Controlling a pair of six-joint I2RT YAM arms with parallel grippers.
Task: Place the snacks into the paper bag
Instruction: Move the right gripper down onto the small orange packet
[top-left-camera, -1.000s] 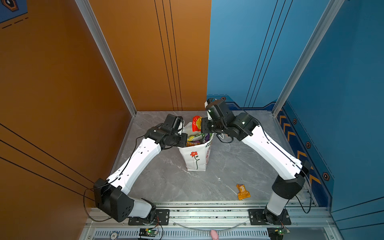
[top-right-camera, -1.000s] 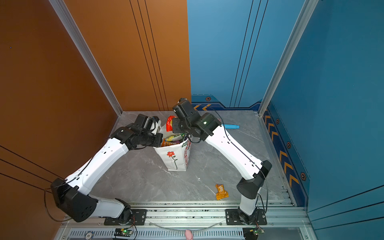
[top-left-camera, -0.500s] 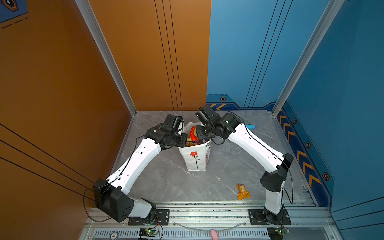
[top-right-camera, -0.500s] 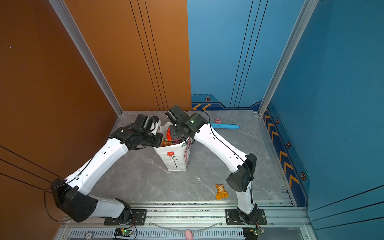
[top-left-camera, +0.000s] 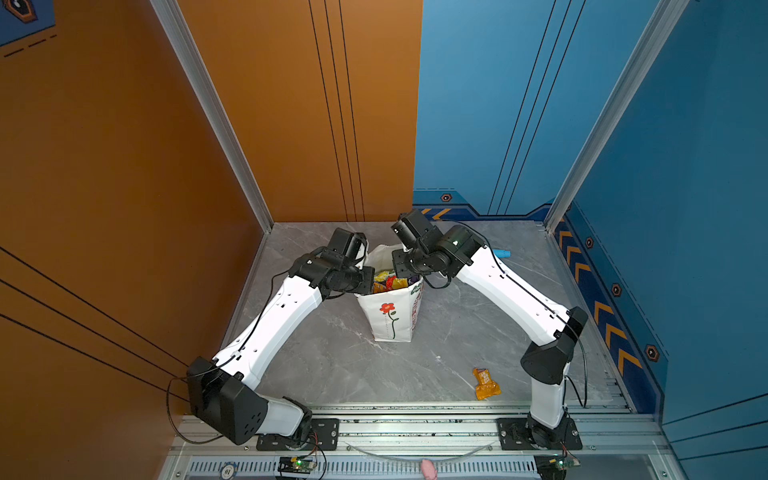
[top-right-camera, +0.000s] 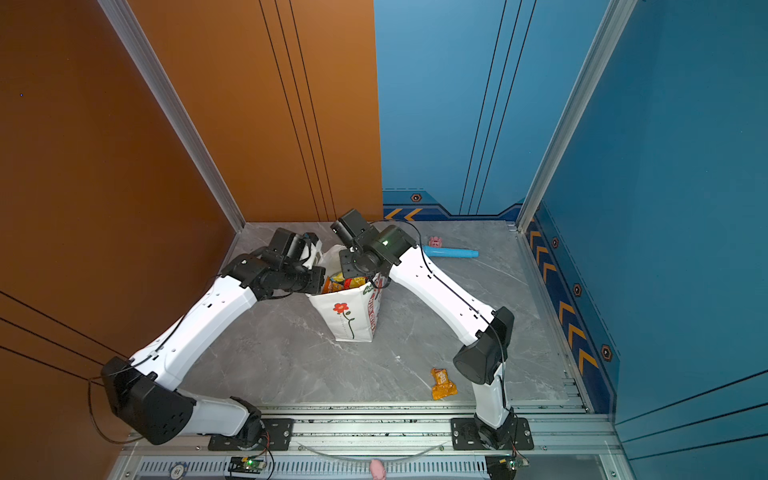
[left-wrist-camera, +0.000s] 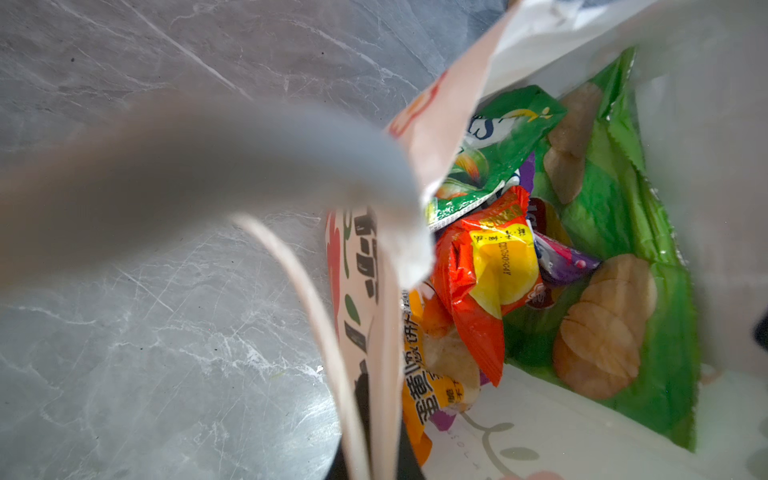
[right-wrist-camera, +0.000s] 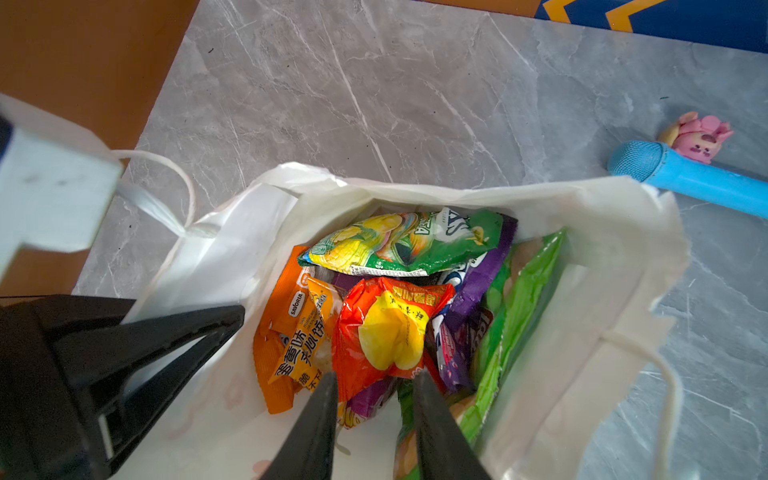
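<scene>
Setting: grey marble table (top-left-camera: 332, 365), orange walls on the left, blue walls on the right.
Orange wrapper (top-left-camera: 485, 383): one, flat on the table, nearest item; close to the base of the right arm (top-left-camera: 511, 291), well apart from the paper bag (top-left-camera: 390, 316) and outside it.
Paper bag: white with a red flower print, upright at mid table, mouth open, cord handles drooping outside the rim.
Left gripper (top-left-camera: 365, 281): at the bag's left rim, jaws pressed together on the paper edge.
Right gripper (right-wrist-camera: 376, 376): over the bag's mouth, pointing down; jaws spread part way, nothing pinched; tips just above the red-yellow packet (right-wrist-camera: 382, 332).
Red-yellow packet: in the bag, on top of the pile.
Orange packet (right-wrist-camera: 282, 332): in the bag, beside the red-yellow packet, on the left gripper's side.
Green candy bag (right-wrist-camera: 407, 245): in the bag, lying across the pile.
Purple bag (right-wrist-camera: 469, 299): in the bag, partly under the others.
Chips bag (right-wrist-camera: 519, 299): green, in the bag, standing against a wall.
Blue cylinder (top-right-camera: 451, 252): lying on the table behind the bag.
Pink toy (top-right-camera: 435, 241): farthest back, just beside the cylinder.
</scene>
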